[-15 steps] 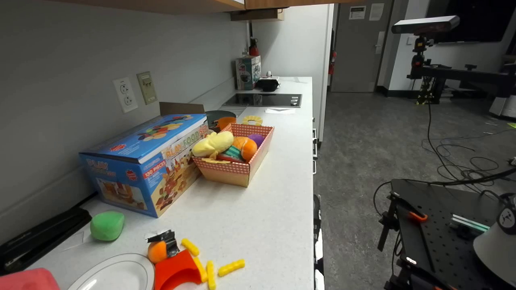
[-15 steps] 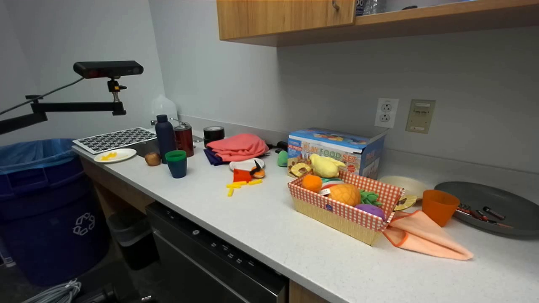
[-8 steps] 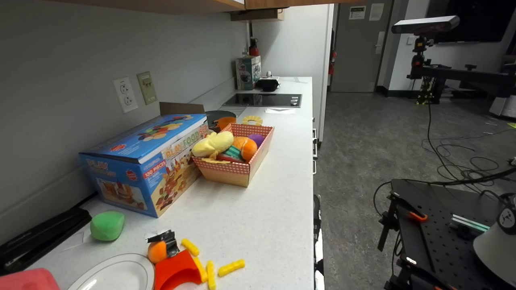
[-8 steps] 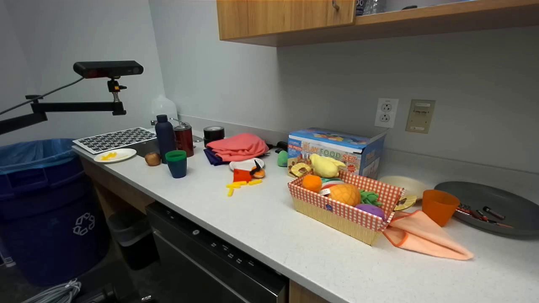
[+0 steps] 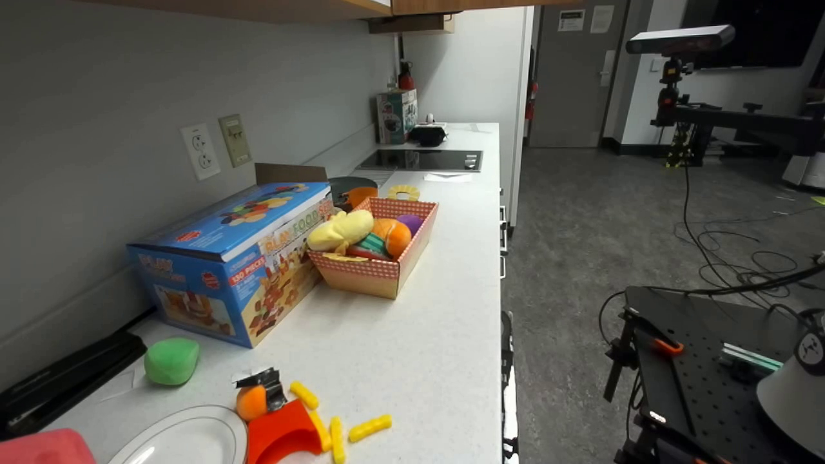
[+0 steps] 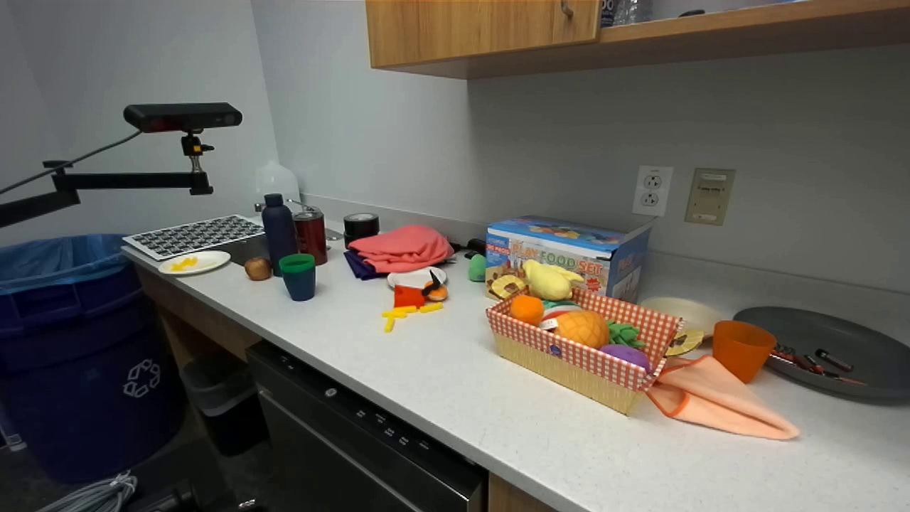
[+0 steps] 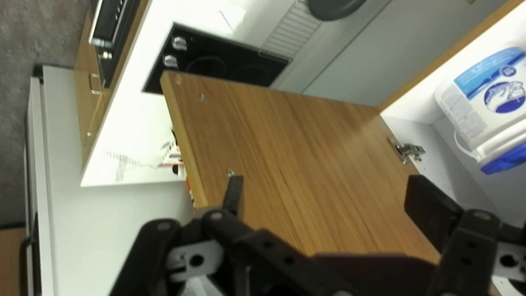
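Wrist view: the pincer (image 7: 324,183) stands spread, gripping nothing, the cabinet door (image 7: 279,135) showing between and beyond its jaws; sideways drift could knock the door, straining the hinge (image 7: 409,151). In an exterior view, pincer unseen, the black cable (image 5: 728,292) seems slightly shifted. In an exterior view, the basket (image 6: 561,371) sits unmoved.

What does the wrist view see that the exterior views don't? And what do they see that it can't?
Only the wrist view: the gripper with its fingers apart, the inside of a wooden cabinet door and a metal hinge.
Only the exterior views: the play food box and the red-checked basket holding a toy pineapple.
Shared: the white countertop; the black cooktop also appears in an exterior view.
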You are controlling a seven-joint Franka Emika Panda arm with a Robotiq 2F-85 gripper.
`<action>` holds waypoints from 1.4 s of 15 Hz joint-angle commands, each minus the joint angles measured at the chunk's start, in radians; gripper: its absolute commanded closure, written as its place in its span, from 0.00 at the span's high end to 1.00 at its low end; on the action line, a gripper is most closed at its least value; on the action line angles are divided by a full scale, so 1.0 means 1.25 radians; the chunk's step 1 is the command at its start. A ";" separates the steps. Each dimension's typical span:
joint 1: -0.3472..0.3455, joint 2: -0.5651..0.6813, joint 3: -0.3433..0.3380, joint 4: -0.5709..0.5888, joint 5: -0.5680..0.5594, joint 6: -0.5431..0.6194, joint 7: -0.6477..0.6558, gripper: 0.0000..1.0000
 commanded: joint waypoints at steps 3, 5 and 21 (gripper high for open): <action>0.023 -0.001 -0.011 0.005 -0.007 0.046 -0.008 1.00; 0.023 0.002 -0.014 0.004 -0.006 0.046 -0.008 1.00; 0.045 0.181 -0.153 0.199 0.209 0.048 -0.170 1.00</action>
